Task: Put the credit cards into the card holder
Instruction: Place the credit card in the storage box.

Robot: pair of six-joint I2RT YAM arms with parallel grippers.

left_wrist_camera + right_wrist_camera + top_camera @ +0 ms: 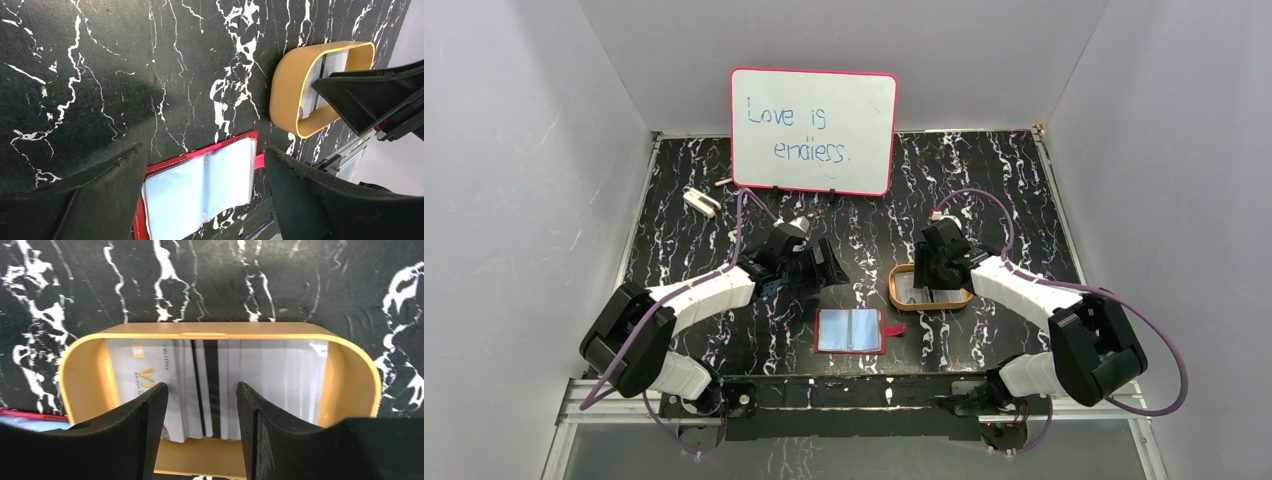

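Nearest the arm bases, the card holder [851, 330] lies spread open on the black marbled table [1004, 190], with its pale pockets up and its red tab out to the right. Just behind it and to its left hangs the left gripper [817, 268], jaws wide apart and holding nothing. Further right, the credit cards [280, 375] lie flat in an orange-rimmed tray [894, 285]. The right gripper [202, 390] hovers over them with its fingers parted, clasping none. A pink-framed whiteboard [814, 130] stands at the back.
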